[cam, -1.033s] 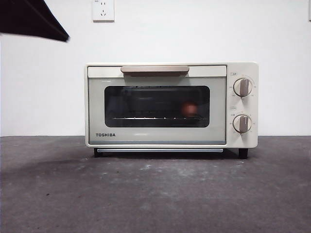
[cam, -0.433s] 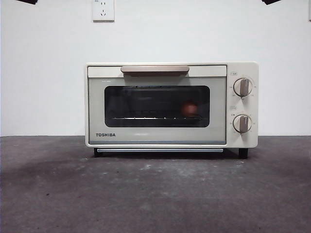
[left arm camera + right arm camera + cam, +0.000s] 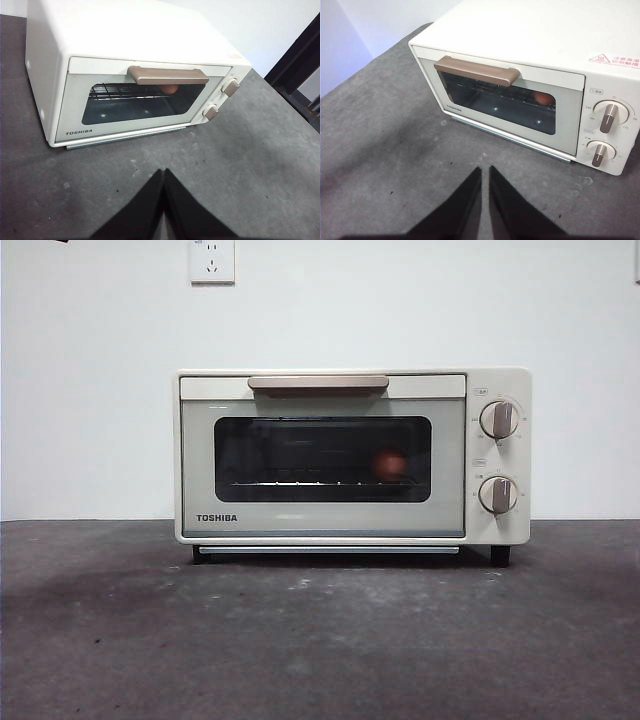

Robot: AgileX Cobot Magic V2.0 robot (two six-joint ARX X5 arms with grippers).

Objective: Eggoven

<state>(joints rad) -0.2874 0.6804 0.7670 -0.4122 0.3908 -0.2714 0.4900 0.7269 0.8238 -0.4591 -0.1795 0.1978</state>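
Your left gripper [image 3: 163, 175] hangs over bare table [image 3: 260, 150] with its jaws pressed together at the tips, holding nothing. Your right gripper [image 3: 485, 172] is likewise empty, its jaws narrow, with only a thin slit between the tips.

Beyond both grippers, well apart from them, you face the oven [image 3: 352, 455], standing square on the dark grey table with its door closed. From the left gripper you see the tan handle [image 3: 168, 75] across the top of the door; from the right gripper the same handle [image 3: 476, 71] sits nearest, with the two knobs [image 3: 608, 117] off to the side.

You can read TOSHIBA [image 3: 217, 518] in dark letters at the door's lower corner. A red-and-white warning sticker [image 3: 615, 60] sits on the oven's top, its small print not legible.

Past the glass, the egg [image 3: 391, 463] rests on the wire rack [image 3: 300, 482], toward the knob side.

Farthest off, a white wall socket [image 3: 212, 260] is on the wall above the oven
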